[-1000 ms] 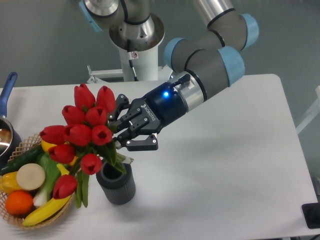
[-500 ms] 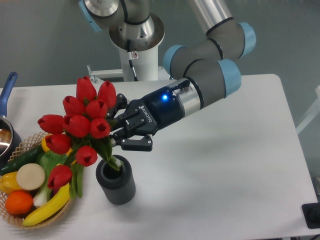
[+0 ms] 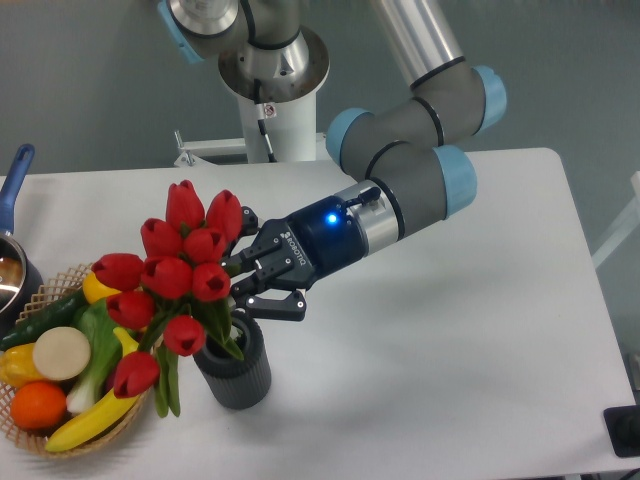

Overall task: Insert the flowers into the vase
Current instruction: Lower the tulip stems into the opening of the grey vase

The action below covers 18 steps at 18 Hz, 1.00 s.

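Note:
The flowers (image 3: 175, 275), a bunch of red tulips with green stems and leaves, lean up and to the left out of the vase (image 3: 236, 367), a short dark grey ribbed cylinder at the front left of the table. Their stem ends sit inside the vase mouth. My gripper (image 3: 248, 285) comes in from the right just above the vase rim and is shut on the stems. The lower stems are hidden by leaves and the vase wall.
A wicker basket (image 3: 30, 437) with toy fruit and vegetables stands at the front left, touching distance from the hanging tulip heads. A blue-handled pot (image 3: 14, 190) sits at the left edge. The arm's base (image 3: 272, 90) rises at the table's back.
The gripper and bunch shifted slightly down, and the bunch stands a little more upright over the vase, its stems sitting deeper in the mouth.

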Each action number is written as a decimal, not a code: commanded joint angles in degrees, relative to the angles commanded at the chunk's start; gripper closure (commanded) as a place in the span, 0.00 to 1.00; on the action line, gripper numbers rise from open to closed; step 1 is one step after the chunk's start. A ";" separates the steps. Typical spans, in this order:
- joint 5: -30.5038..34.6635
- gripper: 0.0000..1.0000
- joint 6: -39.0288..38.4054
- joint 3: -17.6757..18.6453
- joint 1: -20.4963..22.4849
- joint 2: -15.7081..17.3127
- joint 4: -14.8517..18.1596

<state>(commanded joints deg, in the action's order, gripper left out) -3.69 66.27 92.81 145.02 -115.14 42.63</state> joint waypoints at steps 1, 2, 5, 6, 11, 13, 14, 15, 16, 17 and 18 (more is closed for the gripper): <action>0.00 0.78 0.00 0.00 0.00 -0.09 0.00; -0.09 0.78 0.00 0.00 -0.09 -0.18 0.00; -0.09 0.78 0.00 0.17 -0.53 -0.88 0.00; -0.09 0.78 0.35 0.52 -0.62 -1.05 0.00; -2.29 0.78 3.77 4.21 -0.35 -1.93 0.00; -3.25 0.78 4.83 5.36 0.08 -1.93 0.00; -3.51 0.78 5.09 5.71 0.26 -2.02 0.00; -3.52 0.78 5.27 5.97 0.44 -2.02 0.00; -3.52 0.78 5.62 6.15 0.44 -2.28 0.00; -3.52 0.78 6.15 6.41 0.44 -2.81 0.00; -3.52 0.78 7.02 6.94 0.52 -2.99 0.00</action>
<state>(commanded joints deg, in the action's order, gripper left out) -7.21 73.29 99.75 145.55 -118.12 42.63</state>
